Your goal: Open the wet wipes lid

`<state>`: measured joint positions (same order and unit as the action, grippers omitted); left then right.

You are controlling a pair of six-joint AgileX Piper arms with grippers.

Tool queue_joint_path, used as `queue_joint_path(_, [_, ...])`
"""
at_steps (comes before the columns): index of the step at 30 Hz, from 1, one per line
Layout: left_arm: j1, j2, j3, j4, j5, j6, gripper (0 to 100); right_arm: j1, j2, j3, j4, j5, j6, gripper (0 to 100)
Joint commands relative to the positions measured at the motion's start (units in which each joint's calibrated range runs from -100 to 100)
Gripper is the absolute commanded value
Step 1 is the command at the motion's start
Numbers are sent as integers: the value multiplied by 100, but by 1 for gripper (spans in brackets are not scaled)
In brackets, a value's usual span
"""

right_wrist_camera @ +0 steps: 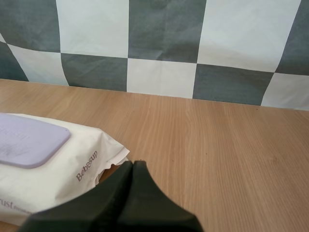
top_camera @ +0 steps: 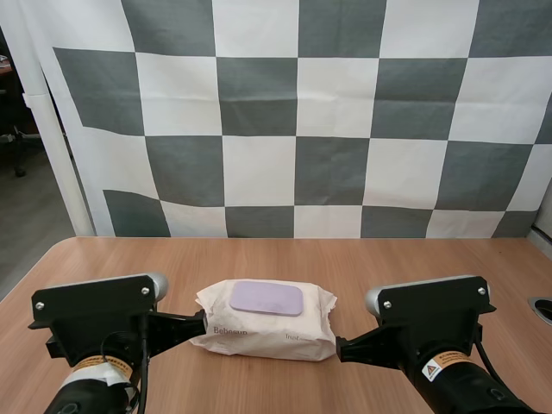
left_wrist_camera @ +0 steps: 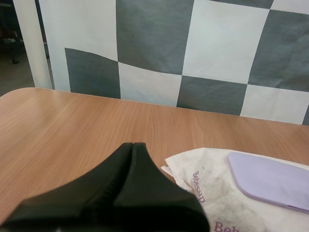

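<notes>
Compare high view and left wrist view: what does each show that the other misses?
High view: the whole wipes pack with right fingers at its right end. Left wrist view: left fingers pressed together as one wedge beside the pack's left crimped end. Both: the pack on the wooden table, its purple lid flat and closed.

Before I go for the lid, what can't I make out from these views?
High view: the lid lies flat; its tab and hinge side cannot be told.
High view: whether the left gripper and right gripper touch the pack is unclear; their tips reach its ends.
Wrist views: the picture's edge cuts off part of the lid.
</notes>
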<state>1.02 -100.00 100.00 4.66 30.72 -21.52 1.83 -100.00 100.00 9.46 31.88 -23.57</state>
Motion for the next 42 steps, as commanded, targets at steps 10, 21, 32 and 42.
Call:
queue_joint_path(10, [-214, 0, 0, 24, -4, -2, 0, 113, 0, 0, 1, -2, 6, 0])
queue_joint_path(21, [-214, 0, 0, 24, -4, -2, 0, 113, 0, 0, 190, -2, 6, 0])
queue_joint_path(32, [-213, 0, -947, 189, 750, -2, 0, 113, 0, -528, -96, -103, -17, 0])
queue_joint_path(42, [-213, 0, -2607, 585, 1097, -2, 0, 113, 0, -2699, 196, 905, -8, 0])
